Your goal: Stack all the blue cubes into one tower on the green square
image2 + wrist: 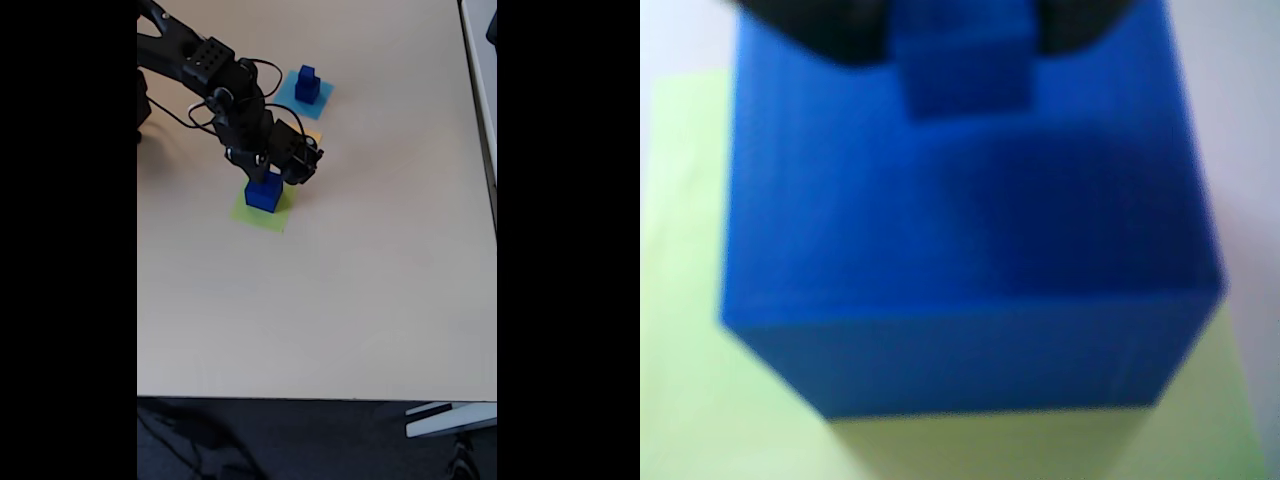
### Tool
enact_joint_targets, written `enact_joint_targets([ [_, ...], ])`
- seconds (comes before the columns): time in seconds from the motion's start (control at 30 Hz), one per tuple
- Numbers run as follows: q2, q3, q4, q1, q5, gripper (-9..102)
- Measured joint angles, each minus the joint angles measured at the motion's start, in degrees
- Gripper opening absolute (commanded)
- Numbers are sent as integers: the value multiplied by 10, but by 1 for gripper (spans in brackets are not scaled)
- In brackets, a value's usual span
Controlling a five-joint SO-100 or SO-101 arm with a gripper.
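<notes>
A large blue cube [960, 250] stands on the green square [690, 300], blurred and very close in the wrist view. My gripper [965, 45] is shut on a much smaller blue piece [965, 75], with dark fingers [820, 30] on both sides of it. That small piece shows at the far part of the large cube's top face; I cannot tell whether it touches. From the fixed view, my gripper [272, 176] sits right over the large cube [263, 194] on the green square [262, 213]. Another blue cube [307, 88] rests on a light blue square [288, 98] farther back.
An orange-yellow square [314, 134] peeks out behind the gripper. The arm [205, 70] and its cables reach in from the upper left. The beige table [380, 280] ends at edges on the right and at the bottom of the fixed view.
</notes>
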Motion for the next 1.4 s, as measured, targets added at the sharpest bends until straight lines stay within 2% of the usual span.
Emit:
enact_joint_targets([
  [0.27, 0, 0, -4, 0, 0, 6],
  [0.6, 0, -11, -4, -5, 0, 13],
  [0.8, 0, -106, 57, -21, 0, 21],
  [0.93, 9, -136, 67, -34, 0, 24],
  [1.07, 32, -159, 69, -73, 29, 24],
  [1.23, 36, -163, 69, -161, 127, 26],
  [1.4, -18, -233, 69, -250, 191, 28],
])
